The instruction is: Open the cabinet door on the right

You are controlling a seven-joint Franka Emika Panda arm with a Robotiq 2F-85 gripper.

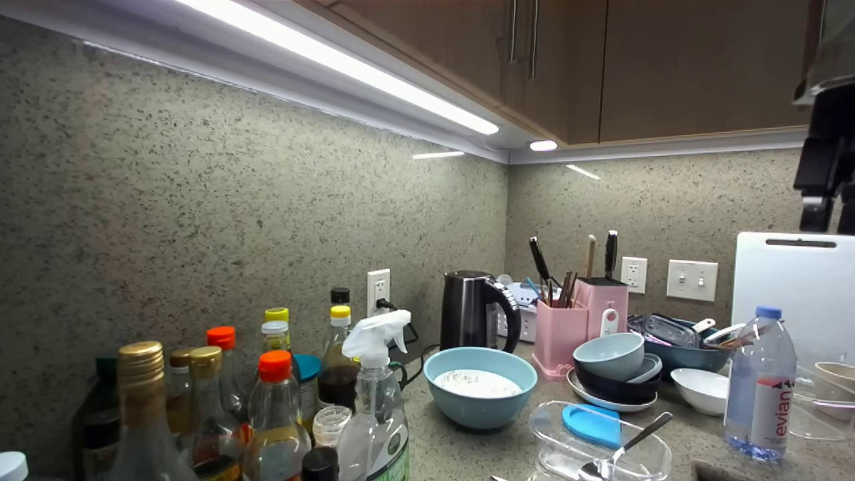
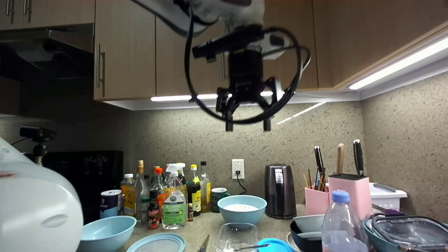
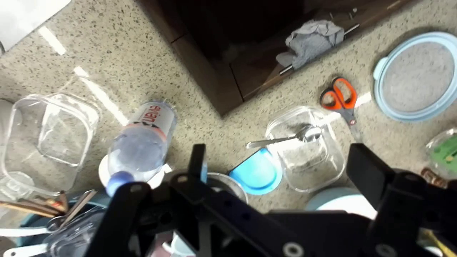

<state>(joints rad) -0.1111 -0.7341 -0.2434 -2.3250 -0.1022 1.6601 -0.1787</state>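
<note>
The cabinet door (image 1: 701, 70) is a wide plain brown wood-grain panel at the upper right in an exterior view. It looks shut; its right end is partly cut off by the arm. What appears to be the same panel shows at the upper right in an exterior view (image 2: 392, 38). It is out of the wrist view. My gripper (image 2: 248, 125) points down, open and empty, in the air left of the panel. It also shows at the right edge (image 1: 831, 215), its fingertips lower than the door's bottom edge. In the wrist view the fingers (image 3: 278, 151) are wide apart above the counter.
Neighbouring doors have two thin metal handles (image 1: 523, 40). Below stand a water bottle (image 1: 761, 384), a white cutting board (image 1: 788, 287), a pink knife block (image 1: 601, 297), a black kettle (image 2: 280, 190) and a blue bowl (image 2: 241, 213). Cables (image 2: 297, 52) loop around the wrist.
</note>
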